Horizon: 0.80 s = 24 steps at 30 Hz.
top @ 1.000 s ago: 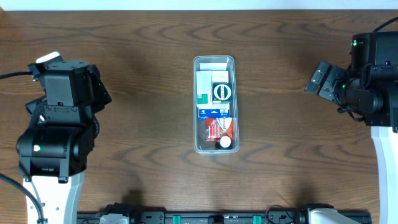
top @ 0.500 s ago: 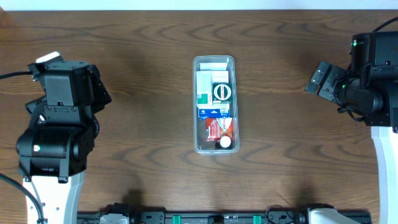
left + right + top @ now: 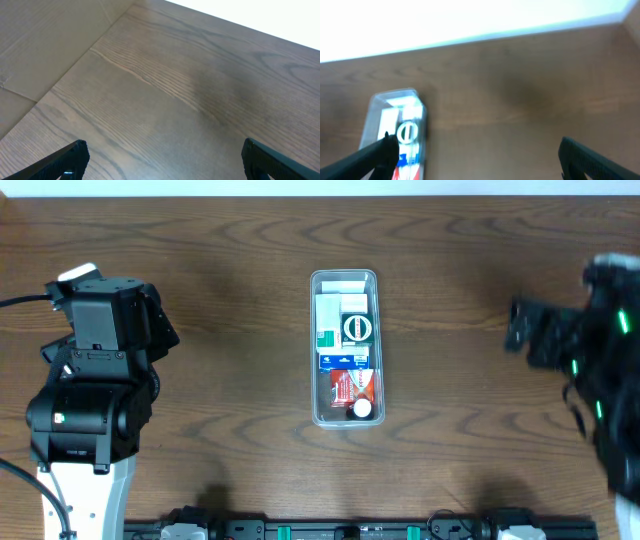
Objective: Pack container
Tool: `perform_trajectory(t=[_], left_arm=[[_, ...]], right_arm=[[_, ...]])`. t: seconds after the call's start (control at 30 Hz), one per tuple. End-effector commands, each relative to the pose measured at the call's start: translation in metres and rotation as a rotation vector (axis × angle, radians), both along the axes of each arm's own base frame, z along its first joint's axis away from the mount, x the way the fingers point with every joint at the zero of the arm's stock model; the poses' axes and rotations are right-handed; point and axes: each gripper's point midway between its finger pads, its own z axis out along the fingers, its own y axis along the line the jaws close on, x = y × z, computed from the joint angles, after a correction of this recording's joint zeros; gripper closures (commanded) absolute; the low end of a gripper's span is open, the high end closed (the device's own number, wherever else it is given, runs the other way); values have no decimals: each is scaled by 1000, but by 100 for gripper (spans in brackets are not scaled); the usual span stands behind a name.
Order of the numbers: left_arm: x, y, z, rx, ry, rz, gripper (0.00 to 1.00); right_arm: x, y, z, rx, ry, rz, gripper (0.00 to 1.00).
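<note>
sitting in the middle of the dark wooden worktop [image 3: 230,330]: long rectangular clear plastic container [image 3: 314,380], filled end to end with small boxes and packets [image 3: 330,310]. seems packed, with nothing loose left outside. spread wide and empty: left pincer [image 3: 162,160], right pincer [image 3: 477,150].

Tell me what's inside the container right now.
The container holds small packages: white-and-green boxes, a dark green pack, a blue box, a red packet and a white round cap. Anything beneath them is covered.
</note>
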Motion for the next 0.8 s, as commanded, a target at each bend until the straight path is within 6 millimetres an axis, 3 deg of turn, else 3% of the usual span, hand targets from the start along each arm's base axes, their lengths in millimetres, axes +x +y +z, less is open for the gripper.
perform_trajectory(t=[0.0, 0.4, 0.63, 0.77], left_arm=[[-1, 5, 1, 27, 12, 13, 2], [-1, 5, 1, 27, 12, 13, 2], [-1, 5, 1, 27, 12, 13, 2], [-1, 5, 1, 27, 12, 13, 2]], right_arm=[[-22, 11, -24, -120, -34, 154, 1], [-86, 6, -110, -137, -196, 137, 1], [-90, 5, -132, -142, -356, 123, 1], [-75, 5, -155, -140, -323, 126, 1]])
